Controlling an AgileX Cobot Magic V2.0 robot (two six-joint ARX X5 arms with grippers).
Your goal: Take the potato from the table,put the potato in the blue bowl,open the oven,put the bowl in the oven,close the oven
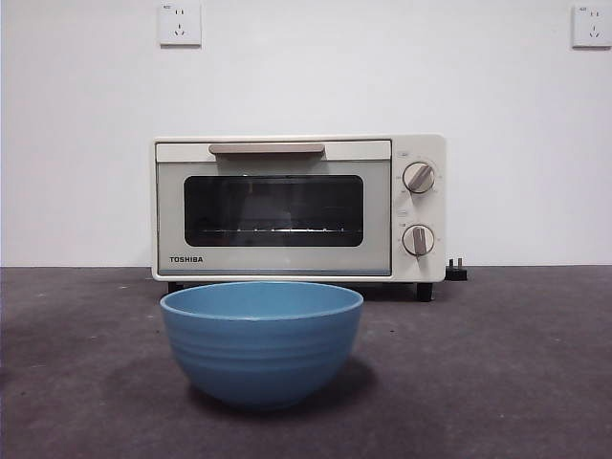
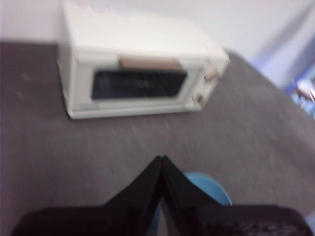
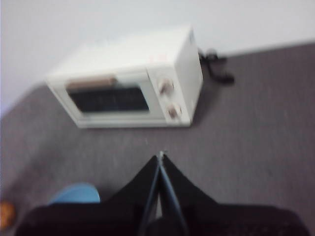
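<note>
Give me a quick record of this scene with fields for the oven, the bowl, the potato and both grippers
oven: door closed, at the back of the table, against the wall
blue bowl: upright in front of the oven, apart from it; inside not visible
potato: orange blur at the right wrist view's edge, apparently on the table outside the bowl
left gripper: shut, holding nothing, raised
right gripper: shut, holding nothing, raised

Right tool (image 3: 161, 156) (jaws together) hangs above table (image 3: 256, 137), facing oven (image 3: 129, 83).
</note>
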